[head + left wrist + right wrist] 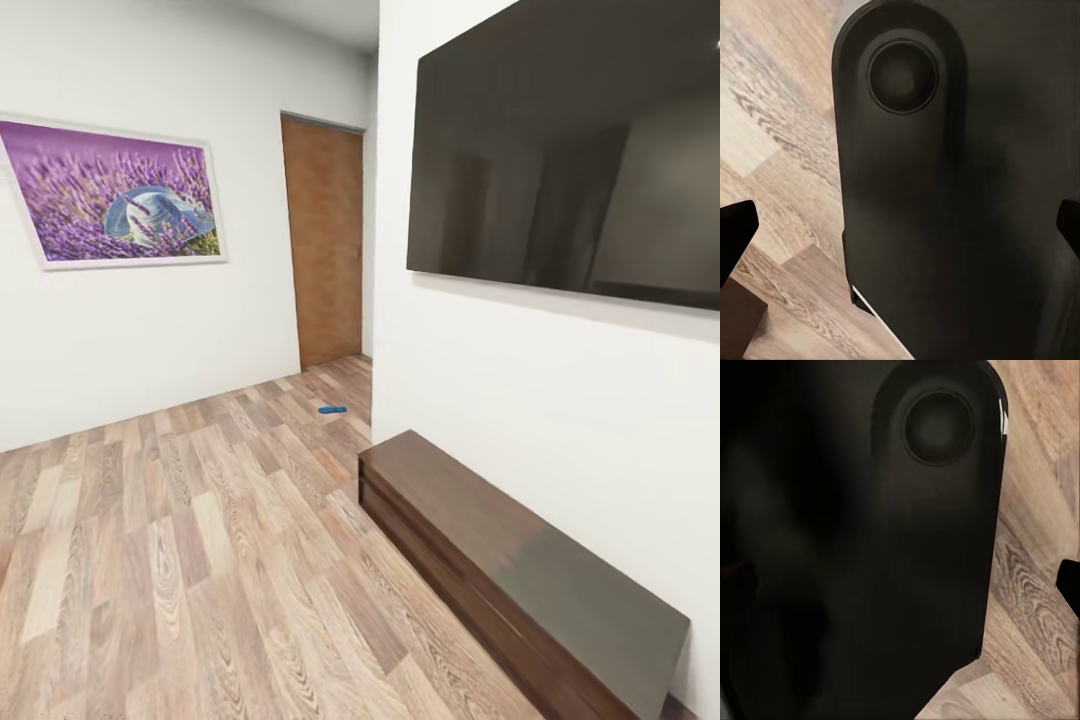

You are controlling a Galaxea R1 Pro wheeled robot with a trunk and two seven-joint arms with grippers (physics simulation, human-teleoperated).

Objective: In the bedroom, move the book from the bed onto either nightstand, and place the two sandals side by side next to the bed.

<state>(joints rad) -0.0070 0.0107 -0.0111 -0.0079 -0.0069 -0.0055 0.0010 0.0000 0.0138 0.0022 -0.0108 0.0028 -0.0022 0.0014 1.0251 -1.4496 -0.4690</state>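
Left end effector (pixel 904 225): two dark fingertips (pixel 735 232) poking in at opposite edges of the left wrist view, set wide apart, nothing between them. Just past them, a big black rounded robot housing (pixel 945 195) with a round recessed cap, blocking most of what lies beyond; wood-plank floor (pixel 772 135) to one side.

Right end effector (pixel 900 600): one dark fingertip (pixel 1071 585) clear at the frame edge, the other lost in black against a similar dark housing (pixel 915 532) — spread hard to judge, so open or closed cannot be told. No object seen in its grasp. Floor planks along the far side.

Further out, from the head view: brown plank floor (pixel 180 560) running to a wooden door (pixel 325 240) at the back, just left of the white wall corner (pixel 385 250). On the floor close to that door and corner, one sandal (pixel 333 409) — a small bright blue sliver lying flat, too distant to make out straps. Long low dark-brown cabinet (pixel 500 560) against the right wall, top glossy, near end cropped by the frame. Above it a large black wall screen (pixel 570 150), also cropped. On the left wall, a white-framed lavender picture (pixel 120 195)
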